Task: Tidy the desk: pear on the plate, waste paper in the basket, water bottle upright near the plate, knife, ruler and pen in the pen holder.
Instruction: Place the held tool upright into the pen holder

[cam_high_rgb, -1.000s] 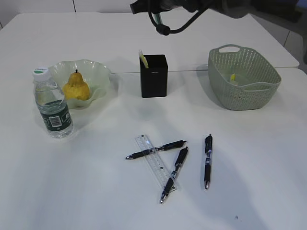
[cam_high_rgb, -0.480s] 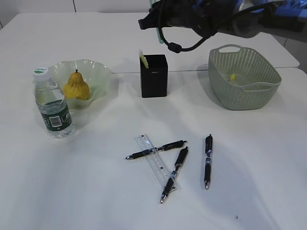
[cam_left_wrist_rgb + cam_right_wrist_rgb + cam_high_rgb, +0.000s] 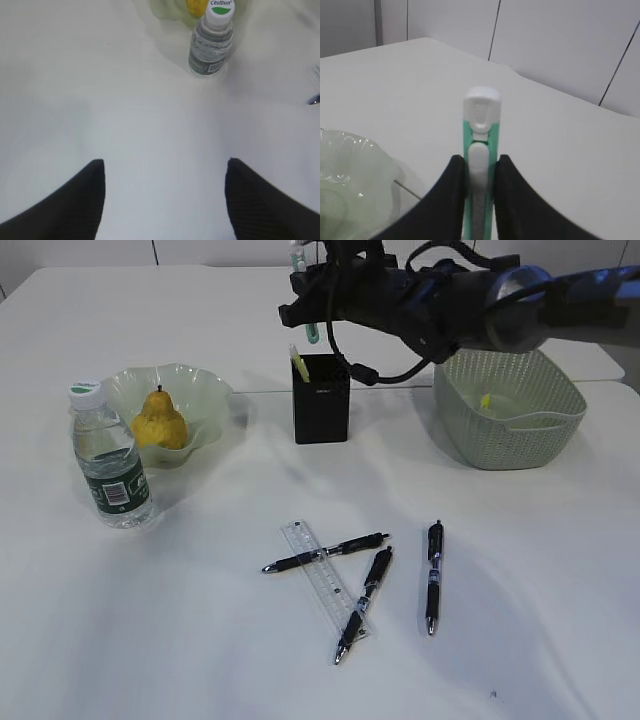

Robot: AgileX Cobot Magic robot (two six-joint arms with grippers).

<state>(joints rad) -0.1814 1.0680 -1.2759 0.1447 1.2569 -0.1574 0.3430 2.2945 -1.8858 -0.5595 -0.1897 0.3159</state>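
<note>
My right gripper [image 3: 318,302] [image 3: 480,159] is shut on a green-and-white knife [image 3: 481,130], held upright just above the black pen holder [image 3: 321,400]; the knife's lower end [image 3: 312,333] hangs over the holder's left rim. A yellow-green item [image 3: 297,362] sticks out of the holder. A clear ruler [image 3: 322,580] and three black pens [image 3: 325,552] [image 3: 364,604] [image 3: 432,575] lie on the table in front. The pear [image 3: 159,422] sits on the green plate [image 3: 205,390]. The water bottle [image 3: 110,458] [image 3: 212,42] stands upright beside it. My left gripper [image 3: 165,162] is open over bare table.
A grey-green basket [image 3: 510,405] stands at the right with a small yellowish scrap [image 3: 486,400] inside. The right arm [image 3: 480,310] stretches across above the basket's back edge. A seam between two tables runs behind the holder.
The right arm has come down and forward with the knife, from the top edge of the view to just above the pen holder. Nothing on the table moved.
</note>
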